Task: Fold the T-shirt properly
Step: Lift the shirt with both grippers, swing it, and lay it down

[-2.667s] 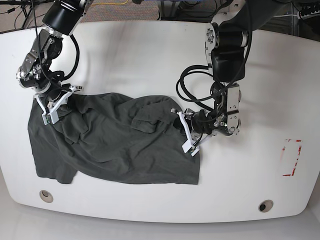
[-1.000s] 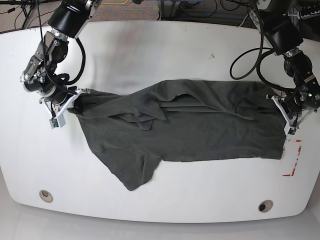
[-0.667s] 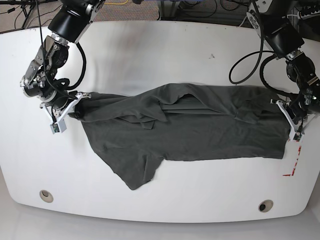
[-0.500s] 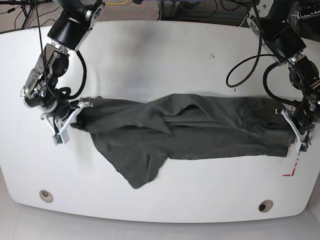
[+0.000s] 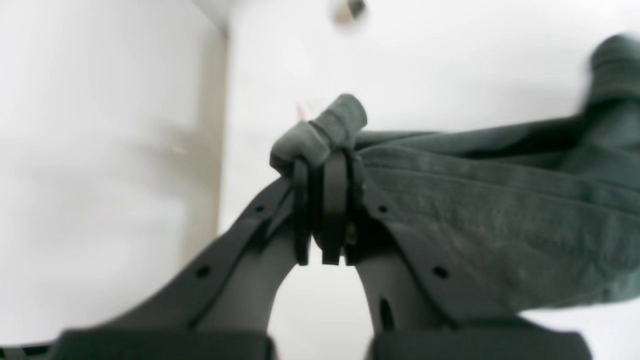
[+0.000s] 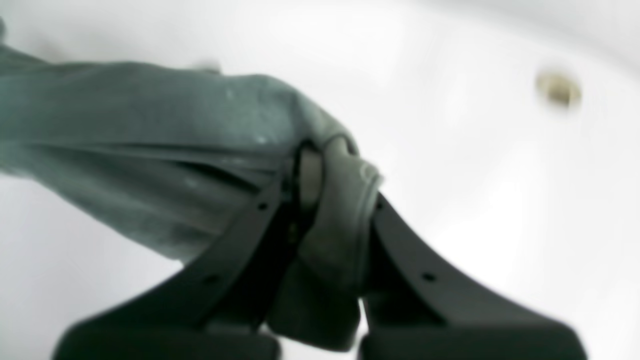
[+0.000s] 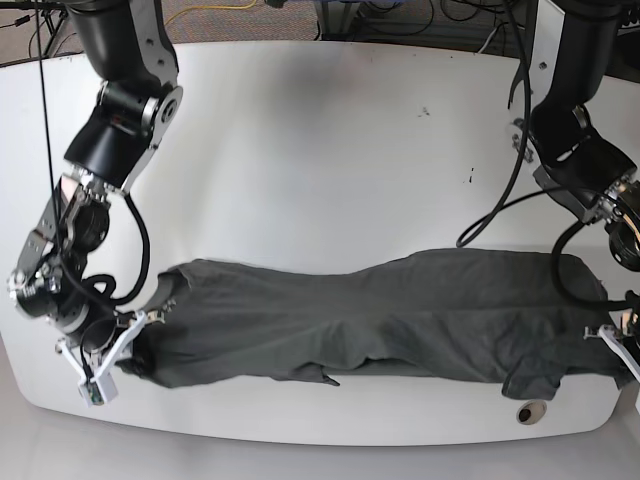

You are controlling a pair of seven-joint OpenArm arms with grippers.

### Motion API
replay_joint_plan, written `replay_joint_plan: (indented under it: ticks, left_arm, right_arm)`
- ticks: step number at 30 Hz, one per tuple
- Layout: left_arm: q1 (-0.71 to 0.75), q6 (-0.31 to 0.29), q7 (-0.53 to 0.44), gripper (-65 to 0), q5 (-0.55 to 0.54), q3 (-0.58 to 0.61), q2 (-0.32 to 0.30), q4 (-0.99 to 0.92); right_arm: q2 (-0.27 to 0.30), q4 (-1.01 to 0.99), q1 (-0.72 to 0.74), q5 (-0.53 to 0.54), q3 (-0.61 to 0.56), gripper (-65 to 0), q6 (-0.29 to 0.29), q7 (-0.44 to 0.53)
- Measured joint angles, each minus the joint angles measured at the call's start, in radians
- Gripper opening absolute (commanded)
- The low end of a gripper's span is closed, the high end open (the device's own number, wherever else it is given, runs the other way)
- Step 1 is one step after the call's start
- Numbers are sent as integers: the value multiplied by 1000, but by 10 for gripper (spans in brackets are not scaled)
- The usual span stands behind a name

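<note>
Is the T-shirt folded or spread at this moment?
Spread, not folded: the T-shirt is stretched in a long band between the right tool and left tool, each shut on an end.

Both arms reach down from the far side toward the near bench edge, spread wide apart. Right arm at the base view's left, elbow bent, wrist low; right pincer clamped tight on bunched T-shirt fabric, black fingers angled down. Left arm at the view's right, wrist near the frame edge; left pincer closed on a rolled fabric fold, jaws nearly touching.
</note>
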Motion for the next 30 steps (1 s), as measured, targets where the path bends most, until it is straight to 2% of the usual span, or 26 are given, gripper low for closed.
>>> replay_joint_plan:
  ticks: [10, 18, 23, 30]
  left_arm:
    - [-255, 3, 10, -646, 0, -6, 18, -35]
    - [-440, 3, 11, -646, 15, -12, 14, -101]
    - [-494, 3, 0, -646, 11, -12, 8, -150]
    - [-434, 3, 6, -646, -9, -12, 19, -179]
  right_arm:
    - [72, -220, 365, -6, -115, -650, -1, 11]
    - [106, -340, 618, 3, -222, -650, 0, 47]
    - [129, -345, 680, 15, -250, -650, 1, 51]
    - [167, -322, 631, 25, -241, -650, 2, 1]
